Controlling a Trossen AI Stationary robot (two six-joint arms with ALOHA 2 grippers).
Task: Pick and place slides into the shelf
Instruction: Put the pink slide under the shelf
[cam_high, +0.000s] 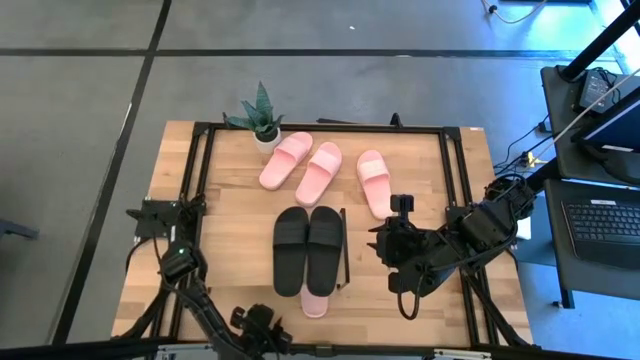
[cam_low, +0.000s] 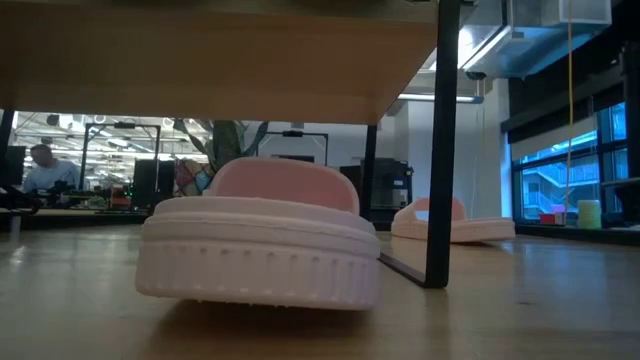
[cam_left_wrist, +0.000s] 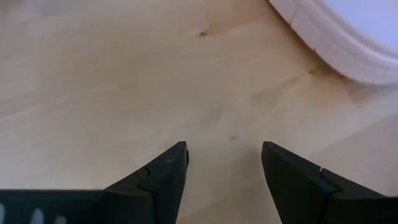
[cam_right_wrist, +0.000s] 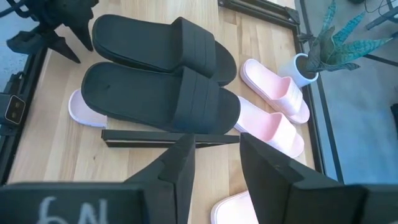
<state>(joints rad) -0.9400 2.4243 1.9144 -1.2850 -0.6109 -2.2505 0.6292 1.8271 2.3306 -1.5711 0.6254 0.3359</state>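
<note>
on the right claw (cam_right_wrist: 214, 163) body, pale marks resembling "6n" show.

Two matte black slides (cam_high: 308, 250) lie side by side on a pale wood shelf top (cam_low: 200, 55) with a thin black frame (cam_high: 344, 246); a pale pink slide (cam_high: 315, 303) shows beneath them, its sole edge ribbed, off-white. Three more pale pink slides (cam_high: 325, 172) lie on the light plank tabletop (cam_high: 230, 215). A green, banded-leaf plant (cam_high: 258, 112) sits in a white pot (cam_right_wrist: 303, 70); both arms are dark.
</note>
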